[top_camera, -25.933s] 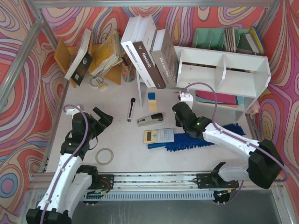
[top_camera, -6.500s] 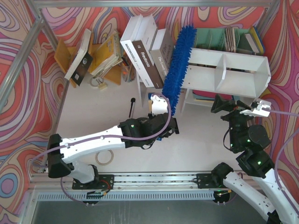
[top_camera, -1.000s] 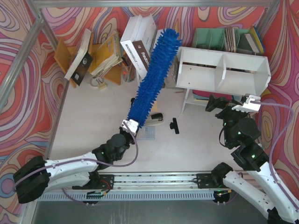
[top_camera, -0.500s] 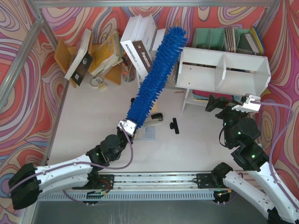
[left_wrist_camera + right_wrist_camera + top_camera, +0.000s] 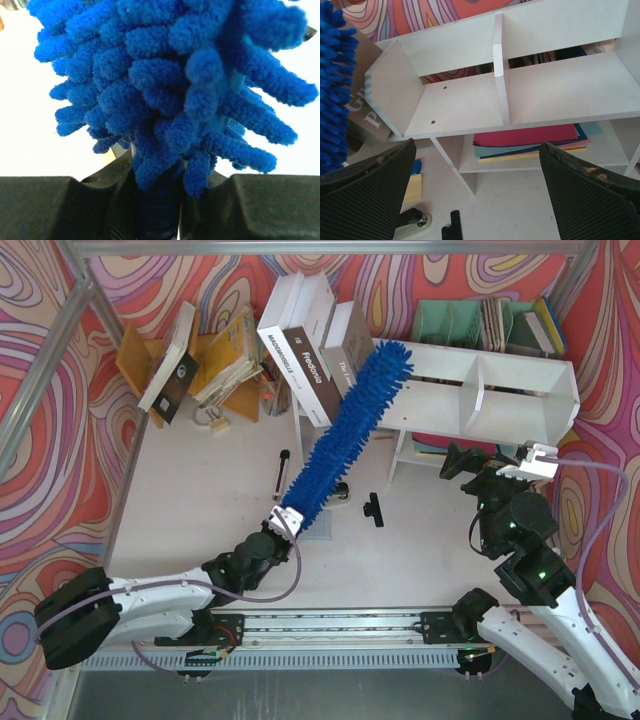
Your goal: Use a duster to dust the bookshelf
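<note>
Duster [image 5: 165,90] handle between jaws, wrist-only

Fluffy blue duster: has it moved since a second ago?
Yes. The long fluffy blue duster swung right and lower: its tip was over the leaning books, and now reaches the left end of the wide white wooden bookshelf.

Left arm [image 5: 150,593], right arm [image 5: 545,642]: white tubular links, bulky black joint housings. Lilac cable [image 5: 596,502] looped back from each wrist. White camera block [image 5: 541,459] just behind right gripper [image 5: 476,146]. Fingers [image 5: 592,197] black, finely ribbed, edges scuffed pale orange.
</note>
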`<state>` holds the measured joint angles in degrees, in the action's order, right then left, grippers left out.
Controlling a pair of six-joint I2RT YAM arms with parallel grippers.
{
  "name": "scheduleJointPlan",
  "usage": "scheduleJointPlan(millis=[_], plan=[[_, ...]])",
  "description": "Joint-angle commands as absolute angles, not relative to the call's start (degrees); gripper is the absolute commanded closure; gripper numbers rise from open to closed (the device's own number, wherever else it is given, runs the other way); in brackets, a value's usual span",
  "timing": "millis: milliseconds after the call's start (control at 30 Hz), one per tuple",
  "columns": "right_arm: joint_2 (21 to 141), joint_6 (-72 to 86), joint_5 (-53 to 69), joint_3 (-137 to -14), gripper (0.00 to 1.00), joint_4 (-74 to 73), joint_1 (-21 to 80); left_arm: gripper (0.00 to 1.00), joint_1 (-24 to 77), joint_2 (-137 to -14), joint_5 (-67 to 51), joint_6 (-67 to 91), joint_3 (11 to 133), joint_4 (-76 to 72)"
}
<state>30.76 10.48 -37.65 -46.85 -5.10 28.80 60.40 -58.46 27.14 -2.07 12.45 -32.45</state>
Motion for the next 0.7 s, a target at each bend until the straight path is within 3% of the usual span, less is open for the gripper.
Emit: scheduleJointPlan(millis=[0, 333, 667], plan=[[30.19, 10.28, -38.55, -46.72, 0.01, -5.45, 28.56, 1.0, 60.03, -60.69, 28.09, 2.65, 11.55, -37.5], [30.2, 10.28, -38.5, -46.61, 0.01, -5.37, 28.55, 1.0, 60.04, -51.56, 29.0, -3.8, 16.43, -33.21], [29.93, 10.03, -38.59, -46.76, 0.01, -5.36, 28.56, 1.0, 59.99, -58.74, 27.33, 0.04, 13.93, -37.21]])
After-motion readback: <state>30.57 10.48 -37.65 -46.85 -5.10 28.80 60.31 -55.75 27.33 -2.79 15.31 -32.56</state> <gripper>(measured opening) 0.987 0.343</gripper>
